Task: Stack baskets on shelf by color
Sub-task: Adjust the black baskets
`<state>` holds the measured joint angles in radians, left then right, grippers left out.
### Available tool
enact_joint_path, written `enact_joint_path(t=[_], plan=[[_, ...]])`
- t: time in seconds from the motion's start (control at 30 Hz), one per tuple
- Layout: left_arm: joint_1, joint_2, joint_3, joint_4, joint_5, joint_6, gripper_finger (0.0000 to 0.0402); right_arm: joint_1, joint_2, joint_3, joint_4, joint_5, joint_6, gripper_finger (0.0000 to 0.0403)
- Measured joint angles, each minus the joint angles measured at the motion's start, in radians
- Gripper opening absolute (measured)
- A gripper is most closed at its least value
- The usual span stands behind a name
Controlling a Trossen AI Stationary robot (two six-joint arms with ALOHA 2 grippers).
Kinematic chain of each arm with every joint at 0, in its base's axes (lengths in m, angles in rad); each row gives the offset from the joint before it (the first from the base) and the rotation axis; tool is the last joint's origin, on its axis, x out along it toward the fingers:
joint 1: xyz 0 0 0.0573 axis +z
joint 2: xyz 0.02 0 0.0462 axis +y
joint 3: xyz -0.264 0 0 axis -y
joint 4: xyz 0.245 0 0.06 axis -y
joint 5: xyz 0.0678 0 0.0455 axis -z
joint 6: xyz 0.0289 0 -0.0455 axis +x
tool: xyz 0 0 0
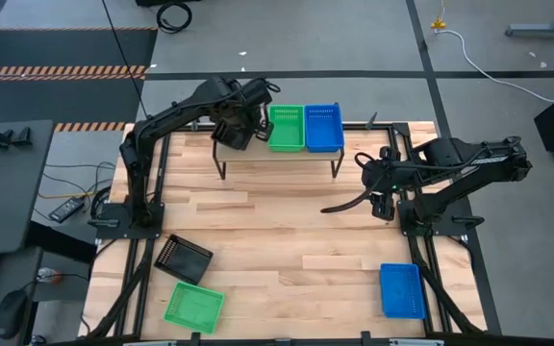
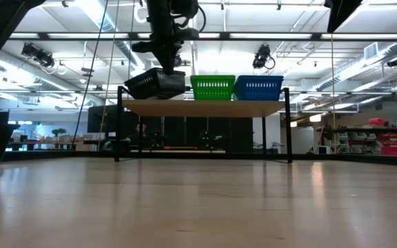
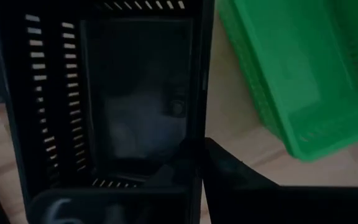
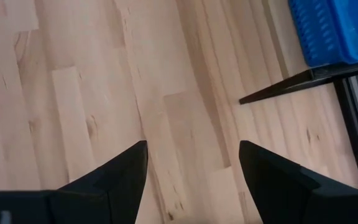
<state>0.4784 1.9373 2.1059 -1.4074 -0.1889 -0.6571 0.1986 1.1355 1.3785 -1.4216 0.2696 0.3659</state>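
Observation:
The shelf [image 1: 277,156] stands at the table's far middle, with a green basket [image 1: 287,128] and a blue basket [image 1: 323,127] on its top. My left gripper [image 1: 239,123] is shut on a black basket [image 2: 156,84] over the shelf's left end, next to the green basket [image 3: 291,68]. My right gripper [image 1: 365,168] is open and empty [image 4: 194,162] over the bare table, right of the shelf. A black basket [image 1: 183,258], a green one [image 1: 194,306] and a blue one [image 1: 401,290] lie on the table near its front edge. My left gripper comes at the black basket from above, pointing down. One finger [image 3: 241,180] stands outside the basket's side wall [image 3: 197,112] that faces the green basket; the other is lost in the dark of the basket. The basket hangs tilted just over the shelf top [image 2: 205,107]; whether it touches I cannot tell.
The shelf's black legs [image 4: 303,84] stand close to my right gripper. The middle of the table [image 1: 287,231] is bare wood. A black frame [image 1: 431,279] runs along the table's sides.

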Motion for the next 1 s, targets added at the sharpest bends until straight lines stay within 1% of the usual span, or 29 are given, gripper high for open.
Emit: enact_joint_path(t=[0.23,0.5,0.6,0.77,1.0], plan=[[0.025,0.0,0.001,0.011,-0.009,-0.175,0.0025,0.0,0.0,0.0,0.0,0.017,-0.003,0.0259],[0.03,0.0,0.001,0.041,-0.012,-0.305,0.0026,0.0,0.0,0.0,-0.001,0.017,0.006,0.0259],[0.03,0.0,0.001,0.055,-0.007,-0.309,0.0034,0.0,0.0,0.0,-0.002,0.017,0.008,0.0259],[0.029,0.0,0.0,0.098,0.038,-0.304,0.005,0.0,-0.004,0.0,-0.003,0.016,0.008,0.0259],[0.029,0.0,0.0,0.099,0.035,-0.3,0.0091,0.0,-0.015,0.0,-0.014,0.016,0.005,0.0259]])
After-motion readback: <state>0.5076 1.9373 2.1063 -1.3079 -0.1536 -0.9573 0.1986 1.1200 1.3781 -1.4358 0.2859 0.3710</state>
